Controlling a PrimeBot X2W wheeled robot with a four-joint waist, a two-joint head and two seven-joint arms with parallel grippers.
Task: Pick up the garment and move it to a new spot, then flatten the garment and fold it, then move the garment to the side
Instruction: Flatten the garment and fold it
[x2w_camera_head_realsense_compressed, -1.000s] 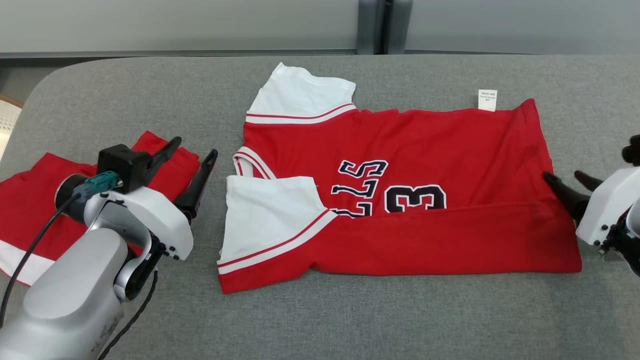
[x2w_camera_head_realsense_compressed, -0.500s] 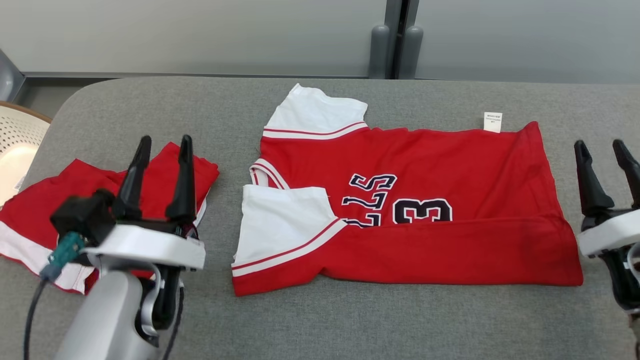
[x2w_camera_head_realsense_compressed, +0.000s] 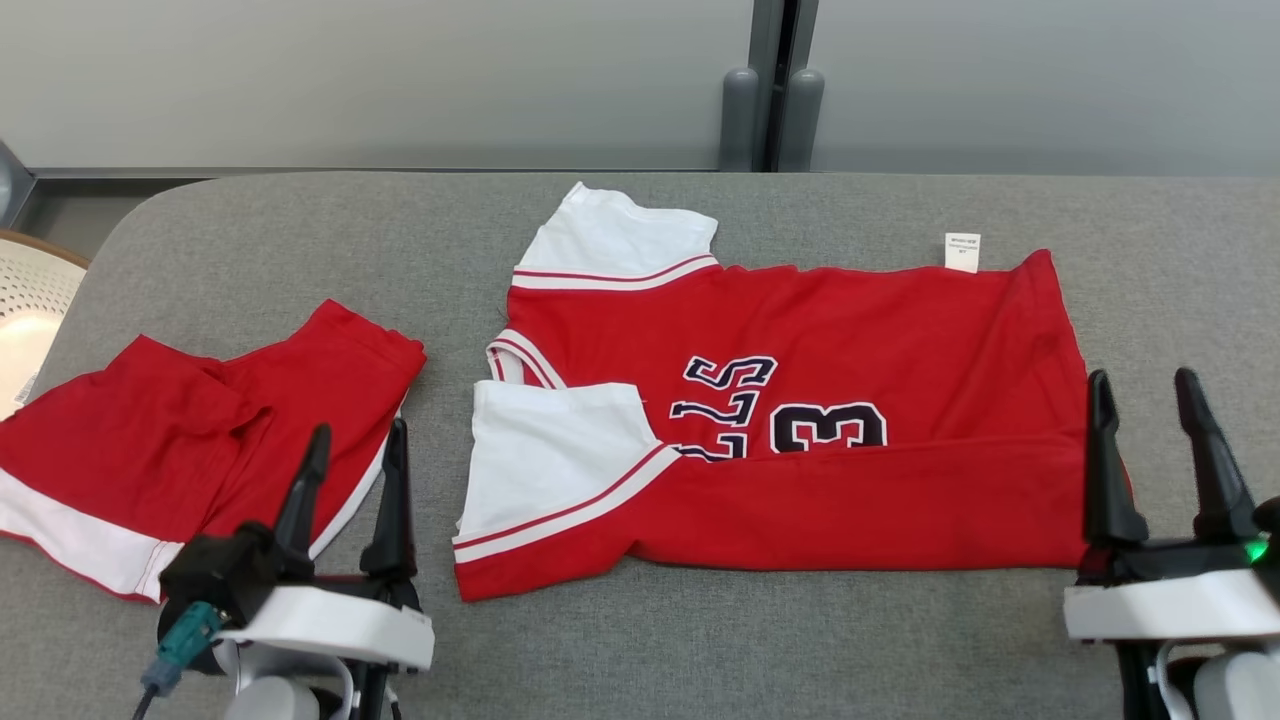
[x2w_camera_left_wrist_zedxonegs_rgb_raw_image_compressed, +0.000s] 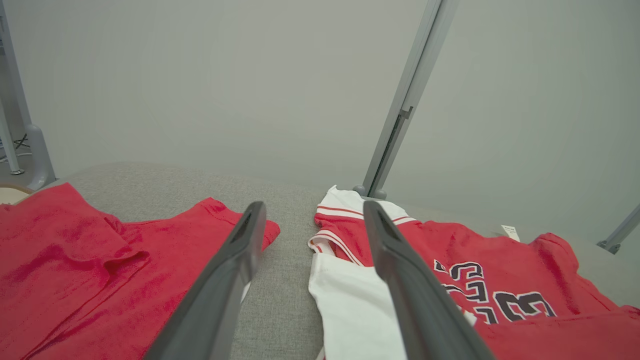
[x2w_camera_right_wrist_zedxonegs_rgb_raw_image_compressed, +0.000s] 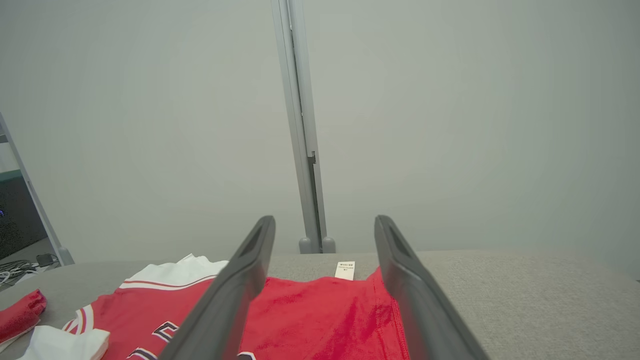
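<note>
Evidently we are looking at a pause between folds: the red jersey (x2w_camera_head_realsense_compressed: 800, 420) is lying sideways across the middle of the grey table (x2w_camera_head_realsense_compressed: 300, 240), with its near long edge turned up over the lower half of the number. Both pincers are hanging empty with their fingers spread apart, the left gripper (x2w_camera_head_realsense_compressed: 359, 430) at the lower left of the head view and the right gripper (x2w_camera_head_realsense_compressed: 1142, 375) at the lower right, just beside the hem. We are judging that the far long edge is the next to fold. To do that well, we are advising a pinch at each far corner, the left at the far white sleeve (x2w_camera_head_realsense_compressed: 615, 240) and the right near the white label (x2w_camera_head_realsense_compressed: 962, 251). Both should be lifting together and laying the edge down parallel to the near fold, so the cloth is not skewing. The head view is giving us the jersey's full outline and the red shorts (x2w_camera_head_realsense_compressed: 200, 440) lying well apart at the left. The left wrist view is adding the bare strip of table between shorts and collar, while the right wrist view is showing the hem lying low and flat.
</note>
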